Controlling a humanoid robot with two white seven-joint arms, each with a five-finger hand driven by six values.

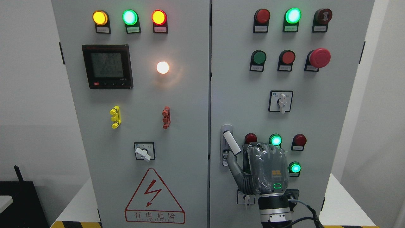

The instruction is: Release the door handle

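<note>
Right hand at the handle, right door.
Thumb touches the handle's lower end; handle swung out, tilted. Fingers curled toward the panel, grip unclear.

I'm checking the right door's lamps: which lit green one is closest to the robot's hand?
The green lamp just above the right hand, between two dark red lamps; the other lower green lamp sits off to the hand's right.

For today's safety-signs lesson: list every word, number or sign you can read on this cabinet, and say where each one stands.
"有电危险": inside the red warning triangle with a lightning bolt, low on the left door.
Small line beneath it: too blurred to read.
Meter display digits: blurred.
Tags under the lamps and buttons: too small.
Yellow logo on the right hand: unreadable.
</note>
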